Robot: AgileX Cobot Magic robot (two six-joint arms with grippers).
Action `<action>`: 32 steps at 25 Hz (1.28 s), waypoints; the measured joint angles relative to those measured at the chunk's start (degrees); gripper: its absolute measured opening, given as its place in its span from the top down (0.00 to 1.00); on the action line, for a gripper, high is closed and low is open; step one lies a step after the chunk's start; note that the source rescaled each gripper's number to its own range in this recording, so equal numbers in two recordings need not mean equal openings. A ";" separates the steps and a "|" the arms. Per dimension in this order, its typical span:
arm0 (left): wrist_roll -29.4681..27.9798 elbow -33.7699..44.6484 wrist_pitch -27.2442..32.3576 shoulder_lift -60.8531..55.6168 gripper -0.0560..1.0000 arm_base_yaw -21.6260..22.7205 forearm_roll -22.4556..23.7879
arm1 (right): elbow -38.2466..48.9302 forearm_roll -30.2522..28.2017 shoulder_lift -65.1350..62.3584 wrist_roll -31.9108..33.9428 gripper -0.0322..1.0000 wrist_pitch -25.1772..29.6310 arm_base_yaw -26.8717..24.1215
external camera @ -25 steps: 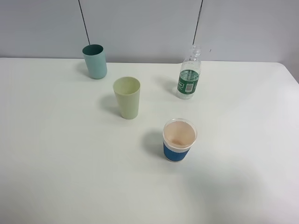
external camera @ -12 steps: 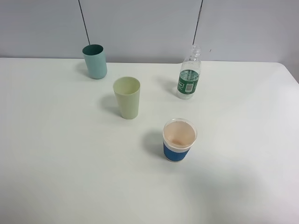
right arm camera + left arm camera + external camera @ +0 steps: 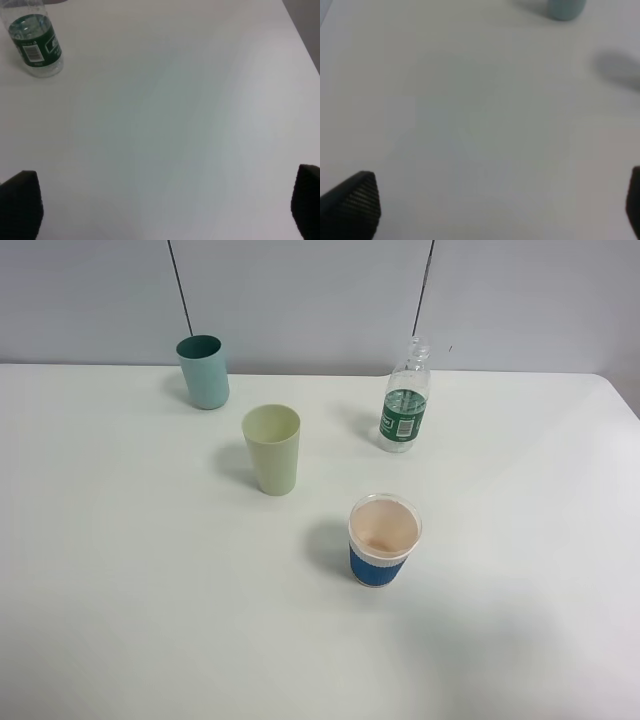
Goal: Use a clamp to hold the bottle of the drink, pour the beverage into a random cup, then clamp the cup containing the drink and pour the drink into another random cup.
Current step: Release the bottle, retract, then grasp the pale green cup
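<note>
Left gripper (image 3: 495,202): held wide, empty, over table (image 3: 120,570) | right gripper (image 3: 160,205): held wide, empty | bottle (image 3: 403,410): stood upright at far side, right of yellow cup (image 3: 272,450) | blue-banded cup (image 3: 382,540): set nearer, apart from both

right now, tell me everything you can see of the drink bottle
The bottle is small, clear ribbed plastic with a green wraparound label carrying a barcode. No cap shows, and clear liquid sits roughly at label height. It stands upright on the white table, toward the back right, touching nothing else.
</note>
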 joint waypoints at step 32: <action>-0.59 -1.43 -2.36 4.96 0.00 0.00 0.24 | 0.00 0.00 0.00 -0.06 0.00 0.00 0.00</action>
